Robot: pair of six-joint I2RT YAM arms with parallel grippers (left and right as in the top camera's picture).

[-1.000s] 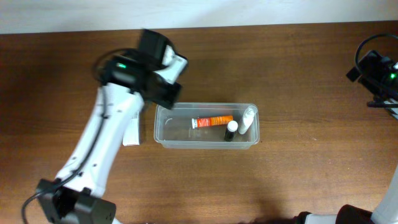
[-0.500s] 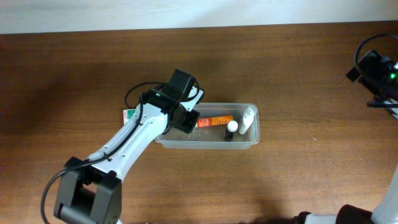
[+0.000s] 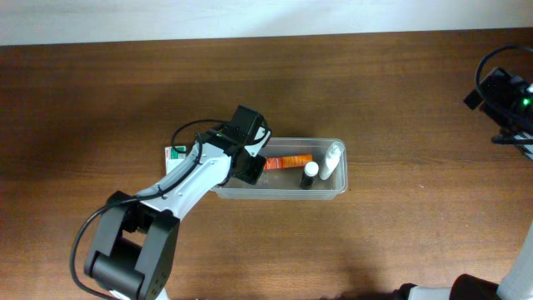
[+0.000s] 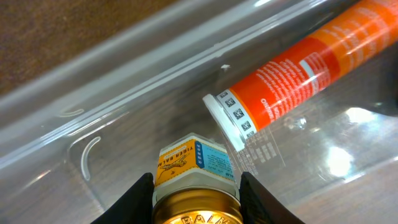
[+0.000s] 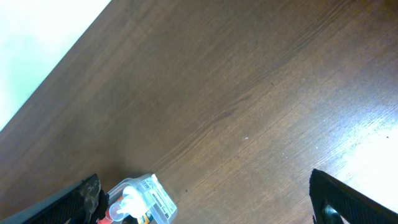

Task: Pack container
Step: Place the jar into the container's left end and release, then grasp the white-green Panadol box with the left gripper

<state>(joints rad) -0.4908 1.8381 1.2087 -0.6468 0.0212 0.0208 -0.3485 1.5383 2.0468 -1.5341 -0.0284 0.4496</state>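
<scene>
The clear plastic container (image 3: 337, 188) sits mid-table. It holds an orange tube (image 3: 287, 162), a white bottle (image 3: 333, 158) and a small black-and-white bottle (image 3: 310, 172). My left gripper (image 3: 247, 163) reaches into the container's left end. In the left wrist view it (image 4: 196, 198) is shut on a small balm jar (image 4: 194, 163) with a gold lid, just above the container floor (image 4: 124, 155), beside the orange tube (image 4: 298, 65). My right gripper (image 5: 205, 205) is open and empty at the far right, over bare table; the container (image 5: 158, 200) shows at its lower left.
A white packet with green print (image 3: 174, 154) lies on the table by the container's left end, partly under my left arm. The right arm (image 3: 508, 92) stands at the table's far right edge.
My left arm swung from behind the container's left end down into it, carrying the jar. The right arm has not moved.
</scene>
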